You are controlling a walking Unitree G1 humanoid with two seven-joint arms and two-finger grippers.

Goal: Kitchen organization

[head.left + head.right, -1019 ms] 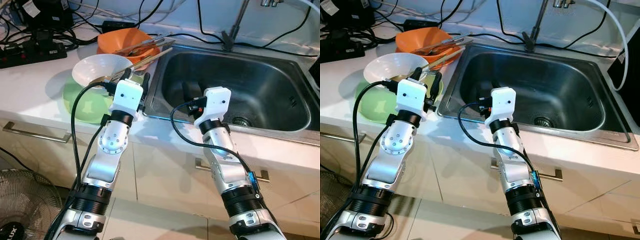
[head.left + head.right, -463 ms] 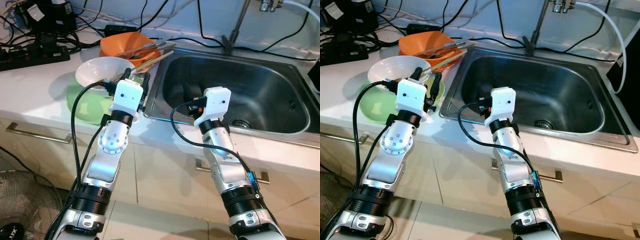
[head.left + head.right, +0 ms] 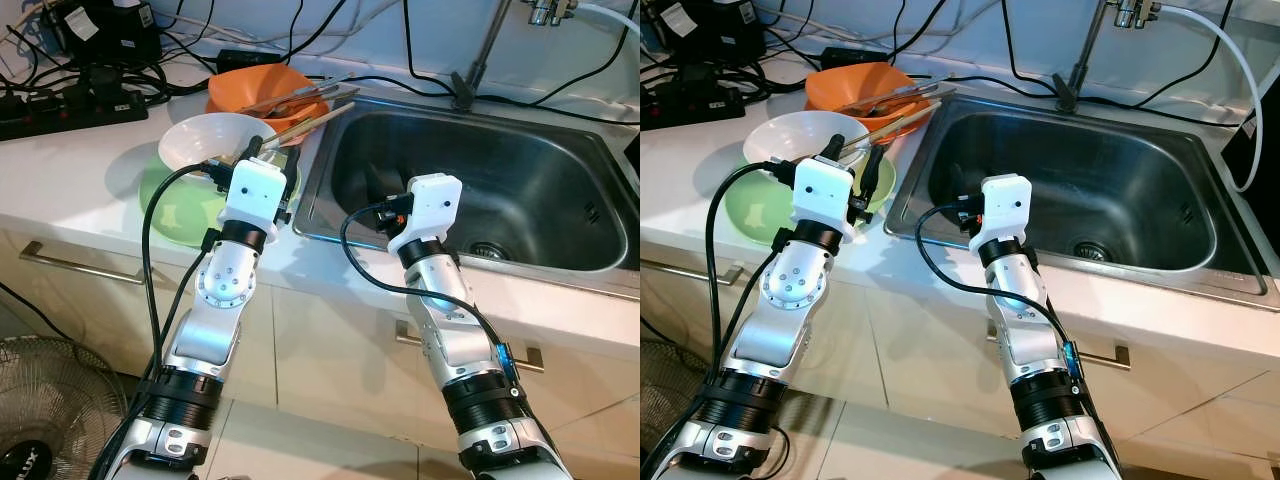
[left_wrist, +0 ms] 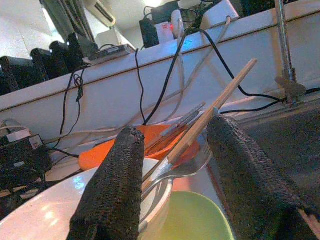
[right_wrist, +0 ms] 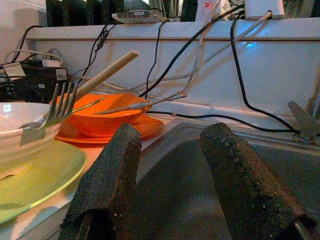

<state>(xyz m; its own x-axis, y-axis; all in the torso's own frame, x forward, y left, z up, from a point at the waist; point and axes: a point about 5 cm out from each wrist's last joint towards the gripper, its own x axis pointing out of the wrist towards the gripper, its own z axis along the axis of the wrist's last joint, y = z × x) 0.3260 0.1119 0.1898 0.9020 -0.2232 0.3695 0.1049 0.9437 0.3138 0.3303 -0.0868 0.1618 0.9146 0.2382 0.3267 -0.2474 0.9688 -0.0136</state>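
Here, our left gripper point(image 4: 172, 185) spread open and empty just short of the white bowl point(image 3: 205, 140) on the green plate point(image 3: 175, 210), chopsticks point(image 4: 210, 120) and fork point(image 4: 185, 167) resting there, our right gripper point(image 5: 170, 175) open, empty over the sink point(image 3: 520, 170).

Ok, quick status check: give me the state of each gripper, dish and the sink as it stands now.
Left gripper: open, aimed at the utensils in the white bowl.
Right gripper: open, holding nothing, over the sink's near left corner.
White bowl: upright on the green plate, fork and chopsticks resting in it.
Green plate: flat on the counter.
Orange bowl: upright, utensils inside.
Sink: no dishes inside, drain uncovered.
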